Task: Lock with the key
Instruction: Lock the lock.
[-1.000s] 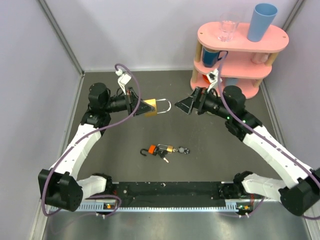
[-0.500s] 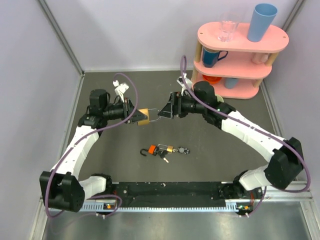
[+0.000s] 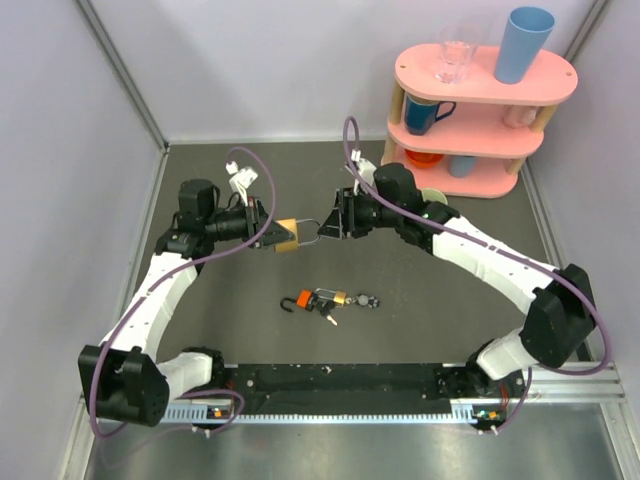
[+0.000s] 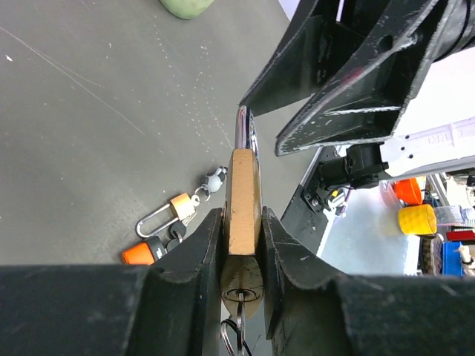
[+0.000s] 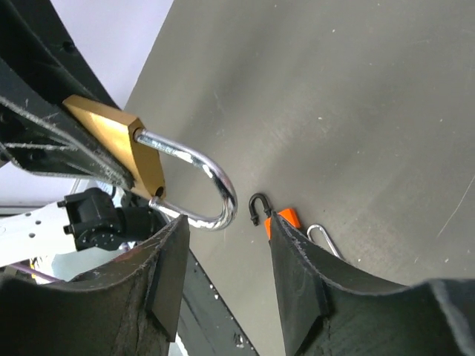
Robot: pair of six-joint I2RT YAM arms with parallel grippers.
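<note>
On the dark table (image 3: 470,320), near its middle and in front of both arms, lies a small cluster of locks and keys. Another key (image 3: 327,313) is in that bunch, just below an orange-and-black padlock (image 3: 303,299). It is too small to make out as a single blade from above. A tiny brass padlock (image 3: 338,298) lies just right of the orange one, and a small round fob (image 3: 366,300) ends the row. Neither arm touches any of this cluster.

Above and behind it, held off the table, is the large brass padlock (image 4: 243,196). The left gripper (image 3: 272,236) pinches its gold body flat between both fingers, with the silver shackle (image 5: 204,185) pointing towards the other arm. The left wrist view shows the key in the keyhole in the bottom face of the padlock, with a ring hanging from it.

The right gripper (image 3: 327,224) faces the shackle with its fingers spread apart. The bow of the shackle sits right at the mouth of the gap. I cannot tell whether metal and finger touch. One leg of the shackle goes into the body; whether the other is seated is unclear.

At the back right stands a pink tiered shelf (image 3: 500,85). It carries a blue cup (image 3: 522,42), a clear glass (image 3: 453,60) and a blue mug (image 3: 425,112).
</note>
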